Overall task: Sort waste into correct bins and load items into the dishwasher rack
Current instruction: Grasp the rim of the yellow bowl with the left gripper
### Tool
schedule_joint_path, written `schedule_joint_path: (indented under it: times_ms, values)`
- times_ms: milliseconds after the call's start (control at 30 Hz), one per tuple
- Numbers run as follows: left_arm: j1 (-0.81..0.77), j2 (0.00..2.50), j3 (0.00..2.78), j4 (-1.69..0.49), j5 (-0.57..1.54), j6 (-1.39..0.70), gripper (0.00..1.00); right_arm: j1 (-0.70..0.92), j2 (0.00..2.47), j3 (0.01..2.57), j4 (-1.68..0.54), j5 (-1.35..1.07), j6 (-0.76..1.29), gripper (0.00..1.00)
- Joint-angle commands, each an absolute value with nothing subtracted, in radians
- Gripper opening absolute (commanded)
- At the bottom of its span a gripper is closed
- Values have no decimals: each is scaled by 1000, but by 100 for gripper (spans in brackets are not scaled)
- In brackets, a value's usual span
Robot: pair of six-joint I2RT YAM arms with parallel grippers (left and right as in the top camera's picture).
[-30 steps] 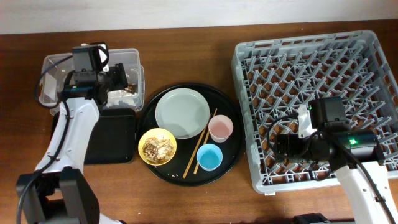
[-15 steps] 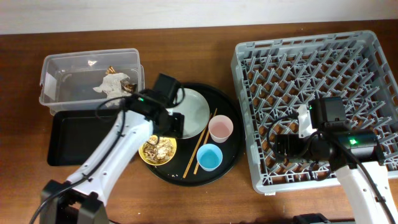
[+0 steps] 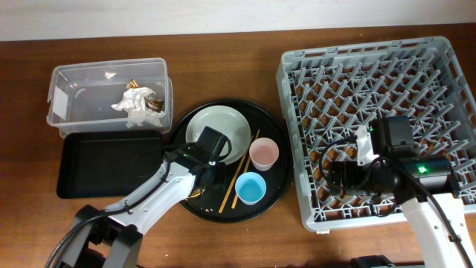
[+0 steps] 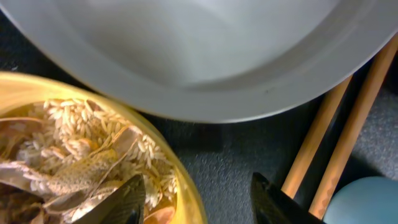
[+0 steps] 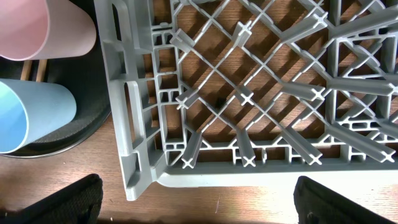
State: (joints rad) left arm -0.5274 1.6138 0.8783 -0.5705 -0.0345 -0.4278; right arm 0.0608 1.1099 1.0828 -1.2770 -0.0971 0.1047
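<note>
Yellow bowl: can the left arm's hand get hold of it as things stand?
Probably yes. The left hand is open right over the yellow bowl, one finger inside the rim, one outside, nothing between.

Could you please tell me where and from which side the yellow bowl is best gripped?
I would take the yellow bowl by its thin rim on the side facing the chopsticks, coming from above, one finger inside, one outside. The food scraps fill the middle, and the plate crowds another edge. The left hand is open astride that rim.
</note>
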Motion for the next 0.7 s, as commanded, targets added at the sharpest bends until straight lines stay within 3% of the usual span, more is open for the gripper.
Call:
schedule_joint_path:
  times_ms: [0, 433, 500, 667]
  values:
    - [-529, 1604, 868, -546, -41, -434, 49, 65, 1100, 1101, -1276, -93, 105, 98]
    - [-529, 1604, 868, -474, -49, -434, 49, 65, 1100, 1101, -1276, -93, 105, 99]
    - [-530, 1604, 868, -493, -49, -434, 28, 65, 1100, 1101, -1276, -93, 106, 99]
    - [-530, 1604, 860, -517, -50, -434, 22, 65, 1100, 1101, -1276, -93, 105, 99]
